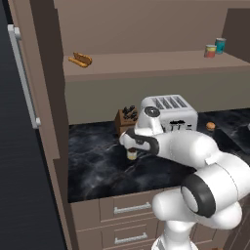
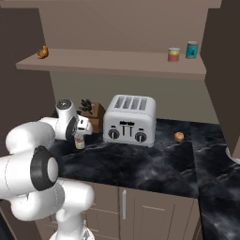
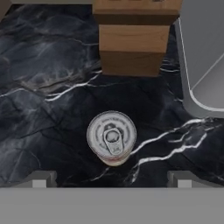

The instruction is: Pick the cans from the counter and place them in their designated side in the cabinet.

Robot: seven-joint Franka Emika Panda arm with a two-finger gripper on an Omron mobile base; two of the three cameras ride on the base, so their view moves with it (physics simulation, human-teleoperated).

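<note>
The cream-yellow can (image 1: 132, 155) (image 2: 80, 142) stands upright on the black marble counter (image 1: 95, 168) (image 2: 154, 164), in front of the knife block. My gripper (image 1: 131, 147) (image 2: 80, 133) (image 3: 111, 179) hangs just above it, pointing down and open. In the hand view the can's silver pull-tab lid (image 3: 111, 138) lies centred between the spread fingertips (image 3: 40, 178), which do not touch it. The red-orange can (image 1: 210, 51) (image 2: 174, 54) stands on the cabinet's shelf board (image 1: 146, 63) (image 2: 117, 63) at its right end.
A teal-blue can (image 1: 220, 45) (image 2: 191, 49) stands next to the red-orange one. A pastry (image 1: 80, 59) (image 2: 42, 52) lies at the shelf's left end. A wooden knife block (image 1: 127, 117) (image 3: 133, 39) and a silver toaster (image 1: 168, 114) (image 2: 130, 119) crowd the can. A small orange item (image 2: 179, 136) lies right of the toaster.
</note>
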